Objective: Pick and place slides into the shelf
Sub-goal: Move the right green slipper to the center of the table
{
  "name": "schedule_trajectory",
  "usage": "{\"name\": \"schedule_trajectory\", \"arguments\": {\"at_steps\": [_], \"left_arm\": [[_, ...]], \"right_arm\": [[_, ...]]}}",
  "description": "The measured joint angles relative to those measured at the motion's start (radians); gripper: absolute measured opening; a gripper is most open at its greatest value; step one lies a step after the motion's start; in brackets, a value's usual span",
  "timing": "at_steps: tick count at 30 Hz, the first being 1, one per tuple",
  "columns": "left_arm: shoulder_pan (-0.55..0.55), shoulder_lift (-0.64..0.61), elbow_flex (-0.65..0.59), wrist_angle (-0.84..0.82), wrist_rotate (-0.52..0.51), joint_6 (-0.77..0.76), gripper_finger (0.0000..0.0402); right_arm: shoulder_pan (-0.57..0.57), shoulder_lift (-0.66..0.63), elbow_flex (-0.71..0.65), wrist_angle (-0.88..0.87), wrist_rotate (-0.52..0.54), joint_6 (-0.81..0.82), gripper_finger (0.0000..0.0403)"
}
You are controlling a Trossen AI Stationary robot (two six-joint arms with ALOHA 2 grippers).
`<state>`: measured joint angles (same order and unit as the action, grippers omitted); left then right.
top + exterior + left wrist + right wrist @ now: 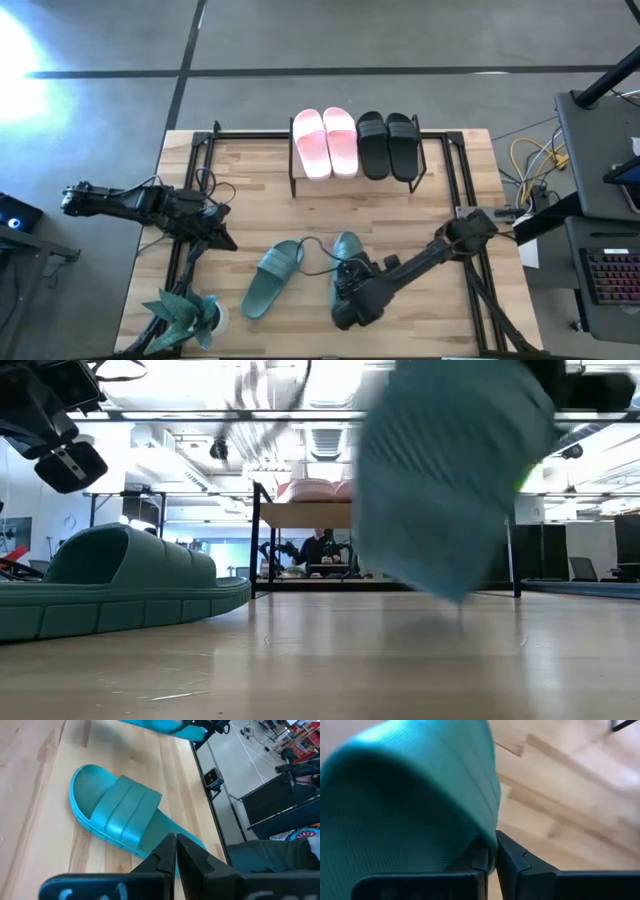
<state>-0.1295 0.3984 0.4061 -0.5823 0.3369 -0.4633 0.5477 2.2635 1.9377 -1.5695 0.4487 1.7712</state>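
Two dark green slides are near the table's front. One green slide [272, 278] [120, 815] [120, 580] lies sole-down on the wood. The other green slide [348, 248] [450, 470] is in my right gripper [350, 275] [492, 856], which is shut on it. My left gripper [226, 240] [175, 851] is shut and hovers left of the lying slide, touching nothing. The shelf [355, 180] [300, 515] stands at the far middle. A pink pair [325, 140] and a black pair [388, 145] rest on its plank top. My right gripper pinches the green slide at its edge [485, 837] between the two fingers; the slide's own body hides which part that is. In the high view the fingers sit over its middle, at the right edge. The low view shows the slide lifted clear of the table, tilted.
A green artificial plant [185, 315] sits at the table's near left corner. Black frame rails [195, 200] [465, 180] run along both sides of the table. A thin cable [312, 245] loops between the two green slides. Bare wood lies in front of the shelf.
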Motion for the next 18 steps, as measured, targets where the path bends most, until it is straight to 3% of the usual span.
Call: {"name": "schedule_trajectory", "arguments": {"at_steps": [5,11,15,18], "left_arm": [[0.000,0.000,0.000,-0.001,-0.019,0.000,0.0000],[0.000,0.000,0.000,-0.002,-0.032,-0.001,0.0000],[0.000,0.007,0.001,-0.002,-0.033,-0.001,0.0000],[0.000,0.010,0.001,-0.001,-0.045,-0.001,0.0000]], "right_arm": [[-0.037,-0.004,-0.169,-0.010,-0.044,-0.143,0.0012],[-0.065,-0.048,-0.296,0.001,0.109,-0.190,0.0012],[-0.113,-0.131,-0.362,-0.004,0.148,-0.110,0.0012],[-0.147,-0.171,-0.414,-0.002,0.150,-0.218,0.0012]]}}
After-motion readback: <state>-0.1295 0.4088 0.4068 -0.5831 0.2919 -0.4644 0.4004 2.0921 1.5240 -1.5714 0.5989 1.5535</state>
